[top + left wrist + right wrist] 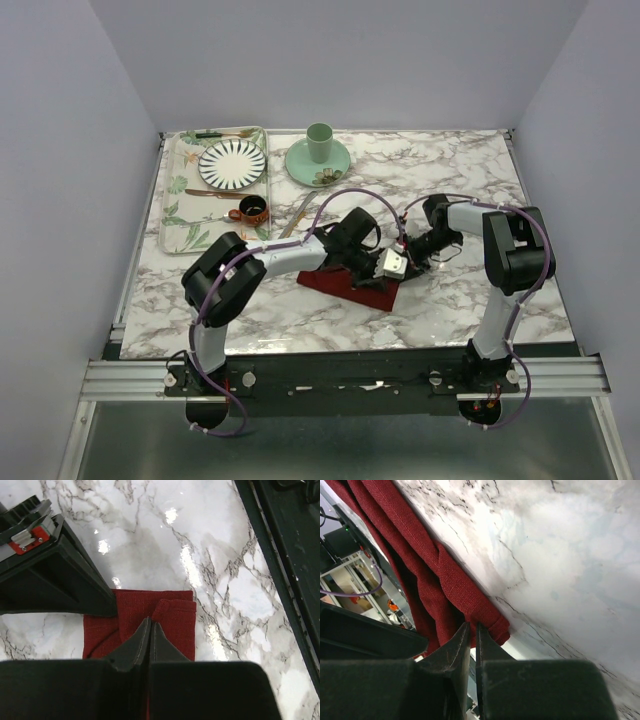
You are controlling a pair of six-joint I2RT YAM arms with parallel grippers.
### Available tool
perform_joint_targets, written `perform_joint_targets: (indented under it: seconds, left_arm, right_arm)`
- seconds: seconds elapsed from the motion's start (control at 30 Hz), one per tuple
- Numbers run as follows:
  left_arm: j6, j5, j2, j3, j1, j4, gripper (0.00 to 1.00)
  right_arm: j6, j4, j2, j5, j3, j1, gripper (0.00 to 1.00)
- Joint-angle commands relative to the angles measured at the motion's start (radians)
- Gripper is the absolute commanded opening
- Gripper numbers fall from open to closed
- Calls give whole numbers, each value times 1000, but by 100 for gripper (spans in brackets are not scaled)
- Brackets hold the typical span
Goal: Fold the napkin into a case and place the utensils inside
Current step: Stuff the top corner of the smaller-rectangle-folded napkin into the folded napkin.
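At mid-table, left end effector [150,623] shut empty just above the folded napkin [176,630], right end effector [472,627] seemingly clamping its corner.

Marble table [470,170] in a pale booth
Plain lilac-grey walls [330,60] closed three sides; light glared off the glossy, grey-veined top.

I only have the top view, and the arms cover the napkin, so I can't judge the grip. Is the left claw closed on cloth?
Observer: No. The left claw is shut, but empty, just above a raised fold of the napkin.
Operator: And the other one?
Observer: The right claw is shut on the napkin's edge, near a corner.
Operator: Single layer there?
Observer: No, several folded layers show there.
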Motion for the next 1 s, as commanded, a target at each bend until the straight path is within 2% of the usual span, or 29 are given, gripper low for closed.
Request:
perform_joint_targets:
  seconds: [0.0,0.2,0.4,0.5,0.57,0.63,0.67,0.7,0.8,0.97]
  left_arm:
    - [-89,-71,27,13,-1,87,14]
    - [-117,-130,42,7,-1,114,40]
    - [-114,-162,45,-3,-1,130,57]
    - [-108,-171,44,-13,-2,139,62]
    - [-106,-168,44,-13,-2,134,61]
    - [-95,-150,47,-7,-2,112,54]
    - [-91,-139,48,-4,-1,101,51]
    - [-85,-130,50,2,-2,87,40]
    - [-78,-98,64,31,-2,26,29]
    - [-81,-84,74,50,-2,-24,32]
  right_arm:
    - [-12,9,22,19,25,6,17]
    - [-9,8,26,15,31,8,17]
    - [-10,6,34,15,37,8,17]
    - [-9,5,38,13,42,8,17]
    - [-7,5,40,13,45,8,17]
    - [-7,5,40,16,48,6,17]
    - [-9,5,41,18,48,8,17]
    - [-7,5,42,19,49,8,17]
    - [-9,5,48,24,54,9,17]
    - [-12,6,60,39,63,8,17]
